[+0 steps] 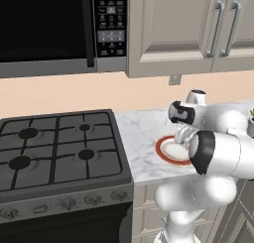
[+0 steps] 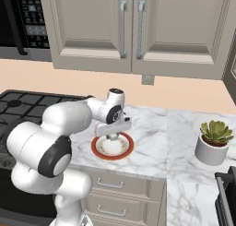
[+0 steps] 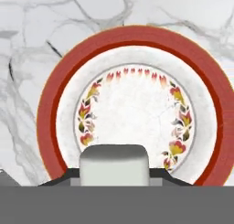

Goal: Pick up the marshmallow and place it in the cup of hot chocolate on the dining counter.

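Note:
The marshmallow (image 3: 114,165), a small white soft block, sits between my two dark fingertips, and my gripper (image 3: 114,178) is shut on it. Right behind it lies the round red-rimmed plate (image 3: 137,40) with a flower ring, on the marble worktop. In the right base view my gripper (image 2: 112,137) points straight down, low over the plate (image 2: 123,150). From the left base view, the plate (image 1: 166,151) is partly covered by my arm. Whether the marshmallow still touches the plate I cannot tell. The cup of hot chocolate and the dining counter are out of view.
A black gas stove (image 1: 59,148) stands left of the plate. A potted succulent (image 2: 213,142) sits on the worktop (image 2: 156,128) to the right. Wall cabinets (image 2: 133,26) and a microwave (image 1: 54,24) hang above.

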{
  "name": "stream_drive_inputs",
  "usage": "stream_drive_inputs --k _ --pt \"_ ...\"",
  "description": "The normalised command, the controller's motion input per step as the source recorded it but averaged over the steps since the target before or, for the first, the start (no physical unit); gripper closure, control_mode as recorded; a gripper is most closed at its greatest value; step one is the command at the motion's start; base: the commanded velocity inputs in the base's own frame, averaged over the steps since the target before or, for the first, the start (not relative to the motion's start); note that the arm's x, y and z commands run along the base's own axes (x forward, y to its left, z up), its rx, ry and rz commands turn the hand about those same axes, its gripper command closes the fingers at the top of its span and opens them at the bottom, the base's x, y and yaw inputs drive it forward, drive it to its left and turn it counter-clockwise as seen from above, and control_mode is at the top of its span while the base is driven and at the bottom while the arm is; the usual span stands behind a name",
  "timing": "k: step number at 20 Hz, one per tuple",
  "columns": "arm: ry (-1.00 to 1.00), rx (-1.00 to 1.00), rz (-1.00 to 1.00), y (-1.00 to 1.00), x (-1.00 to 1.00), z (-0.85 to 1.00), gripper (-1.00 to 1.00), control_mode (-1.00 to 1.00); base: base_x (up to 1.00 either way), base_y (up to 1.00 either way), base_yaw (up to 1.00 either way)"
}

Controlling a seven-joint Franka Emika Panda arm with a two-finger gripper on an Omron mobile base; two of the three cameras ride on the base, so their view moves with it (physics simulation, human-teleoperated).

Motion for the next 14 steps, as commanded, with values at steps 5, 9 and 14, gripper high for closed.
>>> stream_drive_inputs --k 5,9,14 --pt "0.0 0.0 -0.13 0.32 -0.56 0.89 1.0 -1.0 0.0 0.0 0.0" --pt "-0.01 0.0 -0.12 0.41 -0.62 0.91 1.0 -1.0 0.0 0.0 0.0" --pt "-0.02 0.0 -0.1 0.42 -0.73 0.82 1.0 -1.0 0.0 0.0 0.0"
